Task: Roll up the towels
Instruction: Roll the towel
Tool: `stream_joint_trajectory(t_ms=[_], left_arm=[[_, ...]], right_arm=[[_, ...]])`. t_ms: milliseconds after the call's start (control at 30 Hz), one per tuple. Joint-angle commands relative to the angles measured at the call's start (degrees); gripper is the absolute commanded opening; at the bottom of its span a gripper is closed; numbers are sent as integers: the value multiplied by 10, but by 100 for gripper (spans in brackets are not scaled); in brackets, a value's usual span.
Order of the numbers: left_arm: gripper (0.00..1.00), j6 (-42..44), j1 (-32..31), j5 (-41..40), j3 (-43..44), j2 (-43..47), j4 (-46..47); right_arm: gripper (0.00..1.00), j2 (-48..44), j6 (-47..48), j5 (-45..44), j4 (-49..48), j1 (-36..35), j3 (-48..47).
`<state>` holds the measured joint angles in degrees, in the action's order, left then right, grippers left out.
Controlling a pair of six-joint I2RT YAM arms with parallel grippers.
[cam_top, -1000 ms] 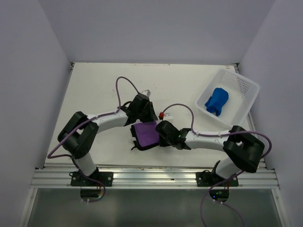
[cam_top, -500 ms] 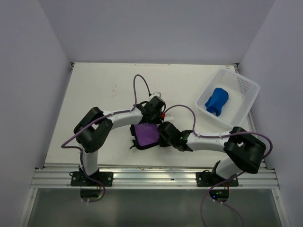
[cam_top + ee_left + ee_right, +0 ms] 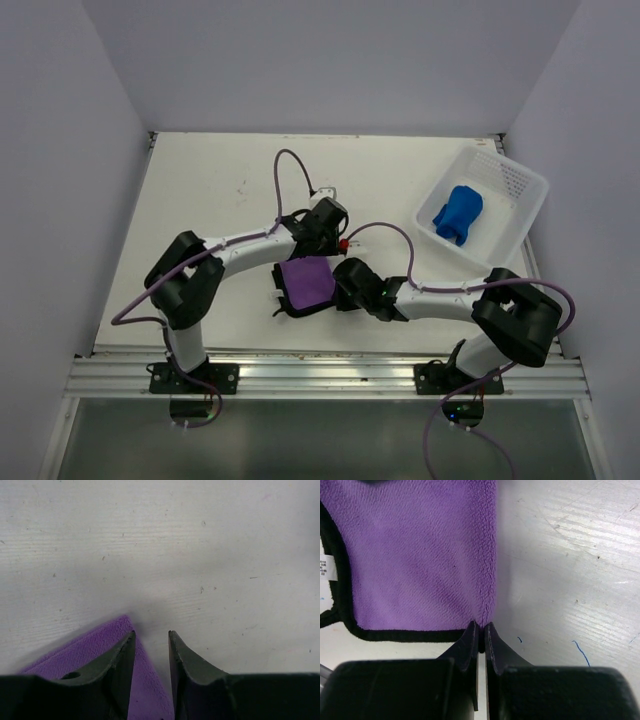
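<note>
The purple towel [image 3: 306, 282] with black trim lies folded flat on the table's middle. My right gripper [image 3: 340, 293] is shut on its near right corner; in the right wrist view the fingertips [image 3: 481, 624] pinch the trim at the purple towel's [image 3: 415, 555] edge. My left gripper [image 3: 320, 250] hovers at the far right corner. Its jaws [image 3: 151, 632] stand open, with the purple towel's tip [image 3: 90, 647] under the left finger and bare table between them. The blue towel [image 3: 458, 213] sits bunched in the basket.
The white perforated basket [image 3: 523, 180] stands at the back right, near the right wall. A white care label [image 3: 326, 569] sticks out at the purple towel's left edge. Cables loop above both arms.
My left gripper has turned at the towel's far right corner, its jaws parting slightly. The right gripper has kept its hold.
</note>
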<state>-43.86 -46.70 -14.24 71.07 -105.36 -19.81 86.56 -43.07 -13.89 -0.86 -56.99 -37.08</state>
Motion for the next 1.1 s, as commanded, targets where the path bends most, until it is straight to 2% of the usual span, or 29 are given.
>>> stream_joint_trajectory(t_ms=[0,200,533,1067], left_arm=[[37,-2,0,-17,28,34,6],[37,-8,-1,-46,28,25,-21],[40,-21,0,-44,20,-21,-25],[38,-30,0,-37,4,-70,-15]], right_arm=[[0,11,-2,1,39,-2,24],[0,7,-1,0,41,-1,25],[0,12,-1,-1,44,-1,23],[0,9,-7,-2,39,-1,29]])
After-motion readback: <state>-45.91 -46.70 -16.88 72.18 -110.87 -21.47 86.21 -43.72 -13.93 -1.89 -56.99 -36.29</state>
